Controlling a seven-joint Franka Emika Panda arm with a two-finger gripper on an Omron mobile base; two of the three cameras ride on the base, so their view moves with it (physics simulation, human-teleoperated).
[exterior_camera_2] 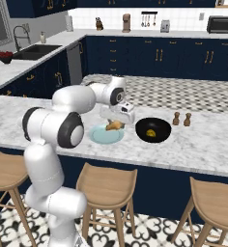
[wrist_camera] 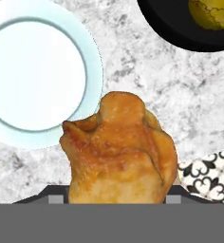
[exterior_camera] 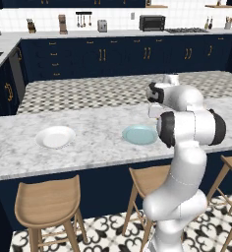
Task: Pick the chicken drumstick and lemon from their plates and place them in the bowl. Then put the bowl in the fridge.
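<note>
Chicken drumstick point(wrist_camera: 118, 152) is clamped in the hand point(exterior_camera_2: 117, 121), raised clear of the marble surface point(exterior_camera_2: 203, 144); in the hand view it sits directly between the finger tips, thick end toward the camera.

Items, largest to smallest:

- Surface: grey-white marble island top carrying all task items, with wooden stools point(exterior_camera_2: 106, 185) along its near edge.
- Arm: white, reaching forward over the surface; the hand hangs above the far rim of the light blue plate, between that plate and the bowl.
- White plate point(exterior_camera: 55, 137): lies flat on the surface, well apart from the light blue plate, on the robot's left.
- Light blue plate point(exterior_camera_2: 104, 136): lies flat near the front edge of the surface.
- Bowl point(exterior_camera_2: 153, 129): glossy black, resting on the surface just beside the light blue plate, on the robot's right.
- Lemon point(exterior_camera_2: 150, 132): yellow-green, lying inside the bowl.
- Two small brown shakers point(exterior_camera_2: 181, 118): upright, beyond the bowl.
</note>
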